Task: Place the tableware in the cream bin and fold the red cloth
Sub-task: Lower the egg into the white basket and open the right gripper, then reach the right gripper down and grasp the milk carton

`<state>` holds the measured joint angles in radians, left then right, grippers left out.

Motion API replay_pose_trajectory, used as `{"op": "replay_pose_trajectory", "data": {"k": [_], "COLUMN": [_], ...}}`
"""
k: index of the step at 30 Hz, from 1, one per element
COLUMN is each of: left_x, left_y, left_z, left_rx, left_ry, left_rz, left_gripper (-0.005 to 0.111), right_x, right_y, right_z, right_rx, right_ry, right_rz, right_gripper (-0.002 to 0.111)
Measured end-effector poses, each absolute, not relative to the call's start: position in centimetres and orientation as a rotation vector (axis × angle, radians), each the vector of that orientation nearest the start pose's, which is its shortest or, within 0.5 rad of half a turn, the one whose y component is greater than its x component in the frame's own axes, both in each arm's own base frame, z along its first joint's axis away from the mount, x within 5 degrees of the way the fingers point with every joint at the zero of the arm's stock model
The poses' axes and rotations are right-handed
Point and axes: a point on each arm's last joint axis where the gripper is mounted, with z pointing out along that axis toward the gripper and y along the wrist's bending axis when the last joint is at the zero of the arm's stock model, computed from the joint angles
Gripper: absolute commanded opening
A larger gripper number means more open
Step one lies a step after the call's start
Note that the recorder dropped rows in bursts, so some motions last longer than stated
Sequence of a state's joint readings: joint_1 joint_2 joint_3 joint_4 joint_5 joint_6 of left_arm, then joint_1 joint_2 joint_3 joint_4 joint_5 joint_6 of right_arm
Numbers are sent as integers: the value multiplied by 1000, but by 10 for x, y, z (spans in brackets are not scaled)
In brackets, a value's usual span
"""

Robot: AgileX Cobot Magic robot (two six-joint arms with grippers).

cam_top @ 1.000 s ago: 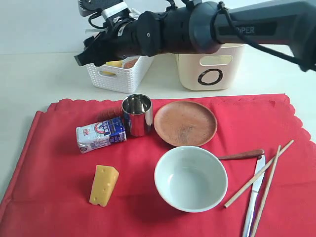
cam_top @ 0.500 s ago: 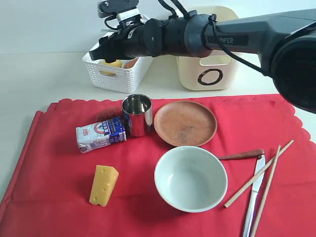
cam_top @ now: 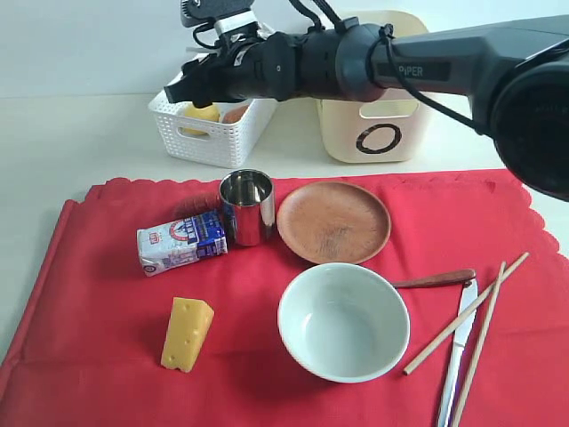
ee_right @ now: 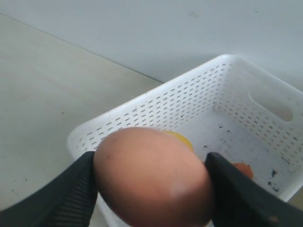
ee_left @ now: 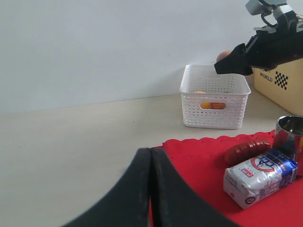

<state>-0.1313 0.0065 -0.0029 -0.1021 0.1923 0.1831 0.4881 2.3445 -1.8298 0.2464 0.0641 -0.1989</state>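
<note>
Pinching a brown egg [ee_right: 151, 175], right fingers [ee_right: 66, 198] hover over white basket [ee_right: 156, 113] (left fingers [ee_left: 132, 189] pressed together).

The black right end effector [ee_right: 150, 189] flanks a plain tan-brown egg [ee_right: 151, 165]. Beneath it the basket [ee_right: 227, 118] is white, patterned with rows of slots. Just beside it the bin [cam_top: 416, 133] is cream with a dark ring. Well away from it: plain red cloth [cam_top: 107, 294], mirror-steel cup [cam_top: 247, 209], brown plate [cam_top: 333, 222], pale green-white bowl [cam_top: 344, 322], yellow holed cheese [cam_top: 187, 334].
</note>
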Motion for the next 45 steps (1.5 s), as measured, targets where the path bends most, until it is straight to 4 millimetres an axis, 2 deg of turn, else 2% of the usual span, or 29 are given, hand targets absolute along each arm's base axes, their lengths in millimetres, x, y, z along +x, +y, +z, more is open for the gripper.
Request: {"op": "replay_pose_trajectory", "data": {"k": [4, 13, 19, 23, 25, 26, 29, 32, 35, 38, 45], "left_x": [56, 56, 56, 56, 56, 56, 56, 56, 56, 56, 56], "left_y": [-9, -9, -9, -9, -9, -9, -9, -9, -9, -9, -9], "left_z": [196, 196, 196, 196, 196, 196, 196, 196, 196, 196, 196], "left_rx": [194, 194, 194, 194, 194, 194, 194, 194, 194, 194, 194], "left_ry": [1667, 1667, 1667, 1667, 1667, 1667, 1667, 1667, 1667, 1667, 1667], "left_rz": [-53, -53, -53, -53, -53, -53, -53, -53, -53, -53, -53], "left_gripper": [1, 1, 1, 1, 1, 1, 1, 1, 1, 1, 1], "right_x": [480, 481, 482, 478, 475, 472, 450, 435, 420, 398, 369], "right_y": [253, 251, 249, 249, 248, 247, 240, 240, 250, 270, 305], "right_z": [171, 171, 171, 168, 178, 189, 246, 267, 273, 268, 265], "right_rx": [-458, -439, -389, -393, -402, -410, -557, -723, -908, -1180, -1462], "right_ry": [2027, 2032, 2045, 2112, 2127, 2133, 2159, 2146, 2135, 2113, 1975], "right_rz": [342, 348, 376, 389, 396, 402, 372, 328, 307, 309, 312], "right_gripper": [62, 71, 70, 70, 70, 70, 70, 70, 70, 70, 70]}}
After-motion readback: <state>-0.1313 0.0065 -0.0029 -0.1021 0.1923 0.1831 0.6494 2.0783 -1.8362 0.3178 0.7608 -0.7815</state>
